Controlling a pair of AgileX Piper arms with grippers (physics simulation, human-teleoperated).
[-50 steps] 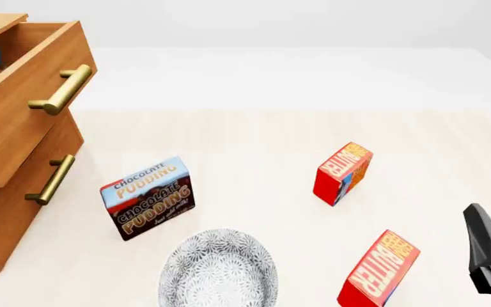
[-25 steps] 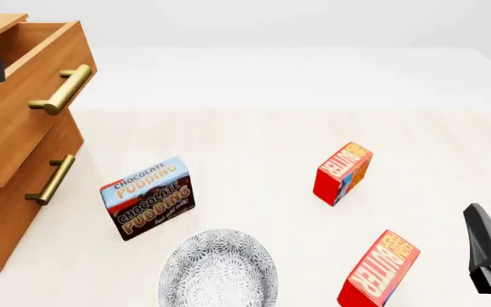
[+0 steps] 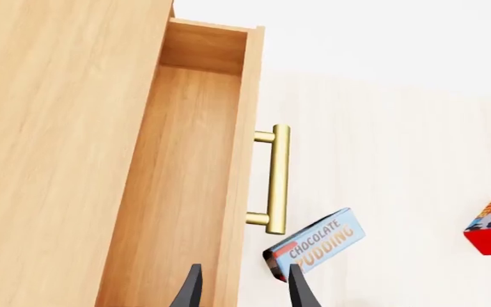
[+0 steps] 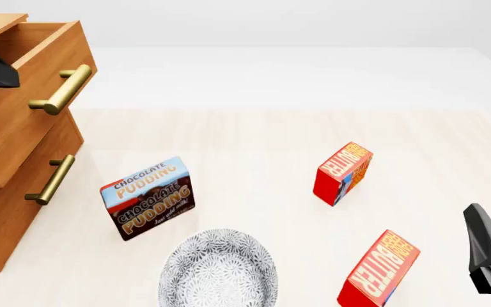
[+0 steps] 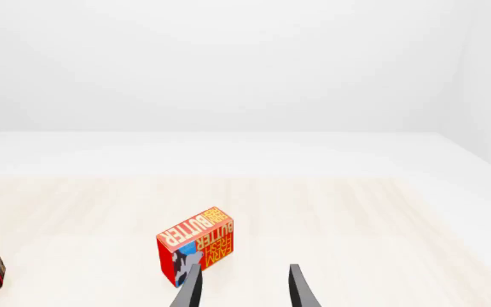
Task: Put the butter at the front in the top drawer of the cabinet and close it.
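the butter (image 4: 380, 270) meant for the drawer stands on the table (image 4: 271, 141) nearest the camera, just left of the right gripper (image 5: 240, 288), whose fingers are spread with nothing between them. seen from that gripper's wrist, the second butter carton (image 5: 194, 252) shows, beyond the fingertips. this second carton sits farther back than the butter. the top drawer (image 4: 25, 89) of the cabinet (image 4: 7, 192) is pulled out, far left of the butter. the left gripper (image 3: 241, 289) hovers over the drawer's front edge, fingers apart and empty.

Left gripper (image 3: 240, 291): thin dark tapered fingers; right gripper (image 5: 240, 291) alike; matte black angular housing in front view.
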